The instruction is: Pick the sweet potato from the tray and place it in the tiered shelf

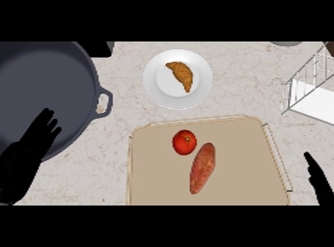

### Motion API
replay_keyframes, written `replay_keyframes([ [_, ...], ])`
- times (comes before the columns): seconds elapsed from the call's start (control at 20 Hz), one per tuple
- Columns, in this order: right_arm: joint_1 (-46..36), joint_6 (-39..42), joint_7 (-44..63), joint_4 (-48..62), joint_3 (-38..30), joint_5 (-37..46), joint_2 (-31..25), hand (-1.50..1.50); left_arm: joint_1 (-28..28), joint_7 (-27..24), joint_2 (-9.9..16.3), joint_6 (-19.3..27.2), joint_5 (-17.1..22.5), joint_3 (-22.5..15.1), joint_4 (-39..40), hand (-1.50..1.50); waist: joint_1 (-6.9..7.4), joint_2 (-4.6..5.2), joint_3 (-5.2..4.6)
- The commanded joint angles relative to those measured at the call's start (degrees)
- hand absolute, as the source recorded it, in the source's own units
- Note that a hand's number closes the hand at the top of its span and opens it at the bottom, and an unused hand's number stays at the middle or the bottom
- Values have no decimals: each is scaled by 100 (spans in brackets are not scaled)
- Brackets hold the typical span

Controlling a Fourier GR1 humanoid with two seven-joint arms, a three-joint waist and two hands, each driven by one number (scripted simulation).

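Counter: sweet potato on tray (tomato touching).

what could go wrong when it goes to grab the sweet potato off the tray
1. The tomato sits right against the sweet potato on the tray, so closing fingers could nudge it or catch it too.
2. The tiered shelf stands off at the far right; its thin white rails might snag the sweet potato on the way in.

sweet potato: long, reddish-brown, lying flat, tilted slightly, on the tray
tray: beige, raised rim, on the counter
tiered shelf: white, probably wire, upper right, partly cut off
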Motion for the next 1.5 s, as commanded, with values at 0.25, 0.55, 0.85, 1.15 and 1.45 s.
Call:
replay_keyframes([
  [0.25, -1224, 855, 1884, 541, 656, 913, 654, -150, -49, 134, -231, -49, -180, -309, 962, 0, 77, 116, -142],
  [0.55, -1579, 1132, 2454, 1005, 713, 1448, 1305, -150, -42, 193, -309, 40, -204, -235, 1034, 0, -46, 91, -137],
  [0.85, -1760, 1421, 2610, 1472, 784, 2110, 1883, -150, -114, 285, -366, 93, -256, -184, 1081, 0, -145, 59, -125],
  [1.15, -2033, 1680, 2685, 1917, 697, 2600, 2690, -150, -33, 189, -438, 11, -229, -110, 1050, 0, -131, 53, -121],
  [1.45, -2283, 1416, 2585, 2826, 601, 2842, 2747, -150, -76, 135, -418, -44, -333, -50, 1115, 0, -93, 87, -115],
])
